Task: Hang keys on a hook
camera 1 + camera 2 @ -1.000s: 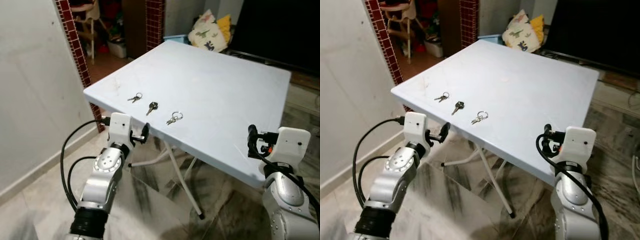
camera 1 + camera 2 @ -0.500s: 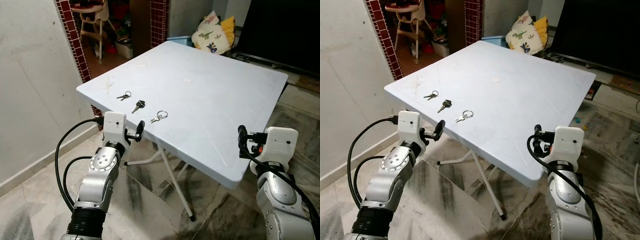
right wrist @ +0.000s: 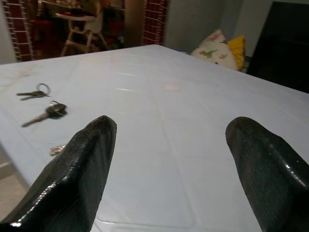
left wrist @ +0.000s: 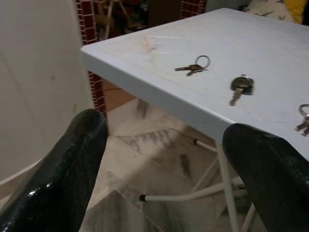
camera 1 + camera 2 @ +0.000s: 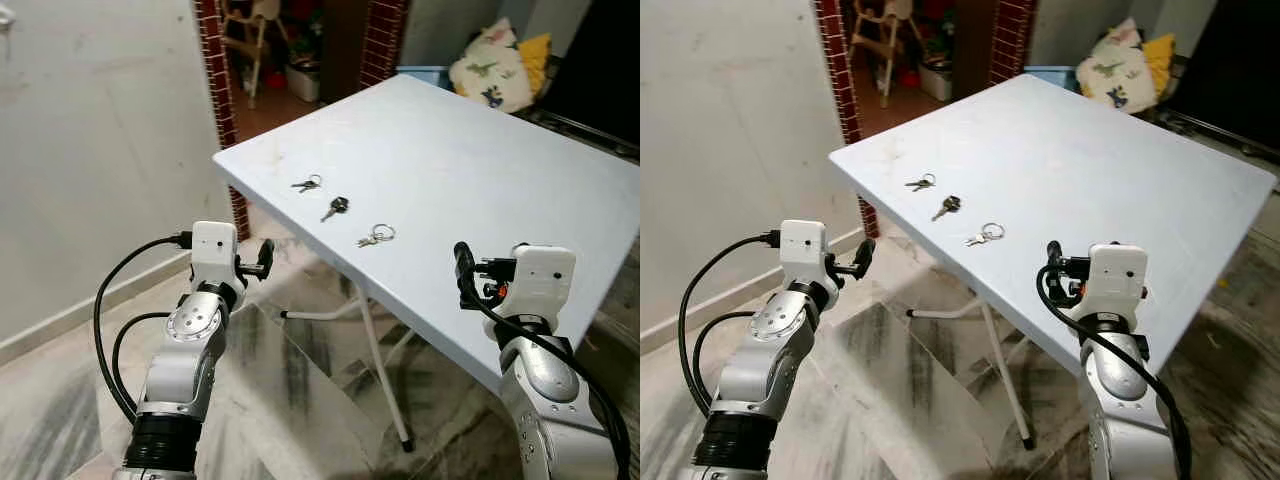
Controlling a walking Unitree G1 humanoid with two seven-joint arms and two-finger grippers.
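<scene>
Three sets of keys lie near the front left edge of the pale blue folding table [image 5: 480, 150]: a ringed pair [image 5: 307, 183], a single black-headed key [image 5: 335, 207] and a small bunch on a ring [image 5: 377, 236]. My left gripper [image 4: 164, 130] is open and empty. It is held a little above table height, just in front of the table's left corner, with its fingers [image 5: 264, 257] pointing at the table edge. My right gripper [image 3: 171, 125] is open and empty too, at the table's near edge to the right of the keys. Its fingers [image 5: 463, 270] are higher than the tabletop.
A white wall [image 5: 90, 150] stands to the left, with a small white fitting [image 5: 5, 14] at its top corner. Red-tiled pillars [image 5: 212, 60] frame a doorway with a high chair [image 5: 245, 25] behind. Cushions [image 5: 495, 65] lie beyond the table. White table legs [image 5: 375, 350] stand on marble floor.
The camera has swung to the left, so the table and keys sit further right in the picture. Both arms have moved a little, and the keys lie as before.
</scene>
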